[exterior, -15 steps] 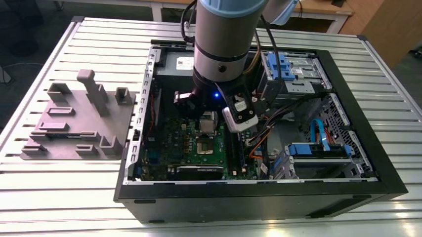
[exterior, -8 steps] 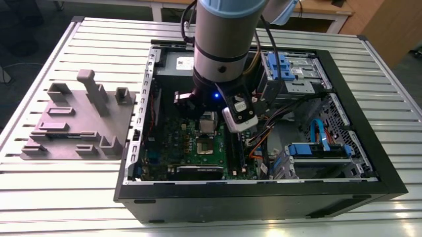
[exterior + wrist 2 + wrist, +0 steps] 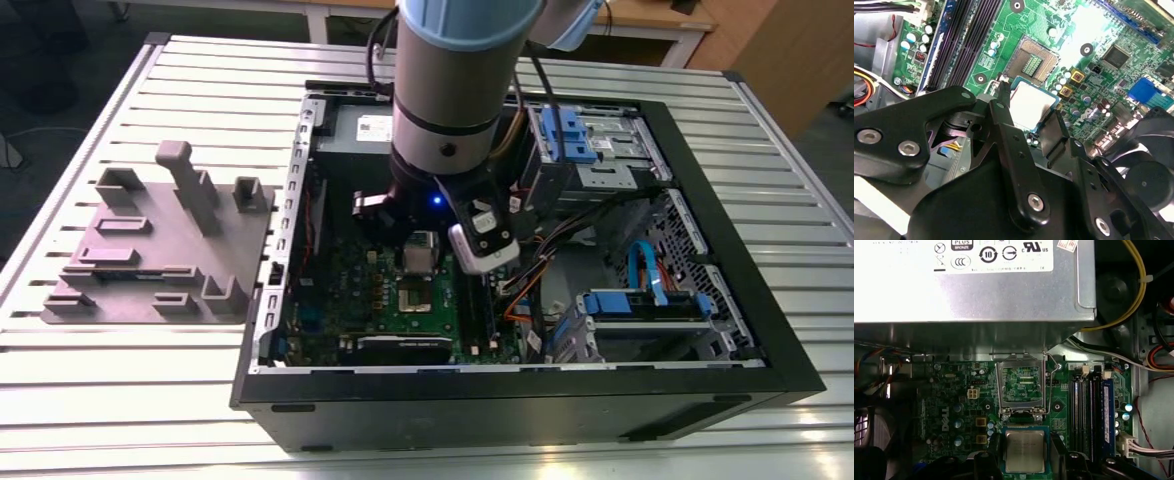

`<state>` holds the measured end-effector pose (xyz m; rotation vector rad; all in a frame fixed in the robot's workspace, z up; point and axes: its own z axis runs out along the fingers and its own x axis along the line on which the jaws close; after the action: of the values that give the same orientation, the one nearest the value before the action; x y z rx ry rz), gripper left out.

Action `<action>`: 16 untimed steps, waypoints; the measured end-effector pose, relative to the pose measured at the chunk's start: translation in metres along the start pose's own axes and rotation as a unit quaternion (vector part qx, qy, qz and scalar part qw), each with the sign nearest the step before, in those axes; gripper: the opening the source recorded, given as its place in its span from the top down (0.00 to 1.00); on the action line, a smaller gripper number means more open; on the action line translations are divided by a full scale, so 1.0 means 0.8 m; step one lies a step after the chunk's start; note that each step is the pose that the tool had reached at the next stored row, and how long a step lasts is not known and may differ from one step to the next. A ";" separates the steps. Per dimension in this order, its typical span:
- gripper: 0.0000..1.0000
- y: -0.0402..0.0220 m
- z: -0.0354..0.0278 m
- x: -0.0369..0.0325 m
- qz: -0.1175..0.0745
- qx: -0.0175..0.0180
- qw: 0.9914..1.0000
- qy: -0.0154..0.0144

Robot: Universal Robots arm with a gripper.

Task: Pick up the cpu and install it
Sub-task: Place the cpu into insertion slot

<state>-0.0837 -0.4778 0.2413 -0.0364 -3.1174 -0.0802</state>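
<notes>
cpu partly hidden behind end effector, arm cut off above

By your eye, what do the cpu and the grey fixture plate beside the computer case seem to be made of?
The cpu has a top that looks like bare metal: silver-grey with a soft, dull sheen. Its thin rim looks greenish, likely circuit board. The fixture plate is an even matte grey with blocky raised posts in the same colour, so it is probably plastic, perhaps printed. Painted metal cannot be ruled out.
</notes>
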 end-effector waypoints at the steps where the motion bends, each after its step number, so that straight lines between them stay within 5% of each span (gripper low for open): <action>1: 0.53 -0.0004 0.0004 0.0000 0.000 0.000 1.000 0.000; 16: 0.53 -0.0054 0.0014 -0.0002 0.000 0.000 1.000 0.000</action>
<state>-0.0836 -0.4820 0.2400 -0.0363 -3.1176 -0.0790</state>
